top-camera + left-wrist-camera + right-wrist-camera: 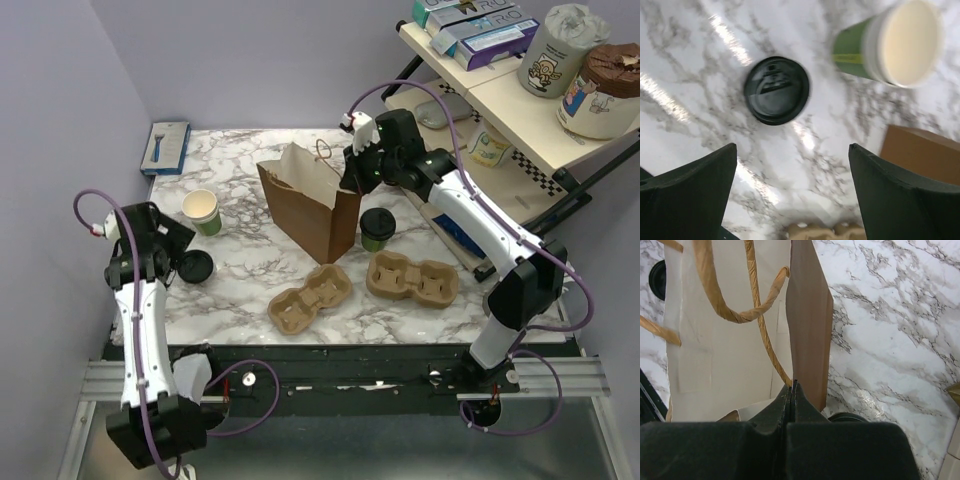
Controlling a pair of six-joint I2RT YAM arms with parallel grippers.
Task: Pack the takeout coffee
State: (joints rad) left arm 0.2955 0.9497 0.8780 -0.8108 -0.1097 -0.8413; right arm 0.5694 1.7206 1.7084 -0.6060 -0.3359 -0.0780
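Observation:
The takeout coffee (377,228), a dark-green cup with a black lid, stands just right of the brown paper bag (310,205). In the right wrist view only a sliver of its lid (847,416) shows past the fingers. My right gripper (350,180) is shut on the bag's twisted paper handle, its fingertips (792,385) pinching the cord. My left gripper (792,150) hangs open above the marble, with nothing between its fingers. A loose black lid (776,90) lies on the table just beyond it.
A lidless green cup (203,212) stands at the left, next to the loose lid (196,266). Two brown pulp cup trays (310,298) (412,278) lie near the front edge. A blue box (166,147) sits at the far left corner. A shelf (520,90) with containers stands to the right.

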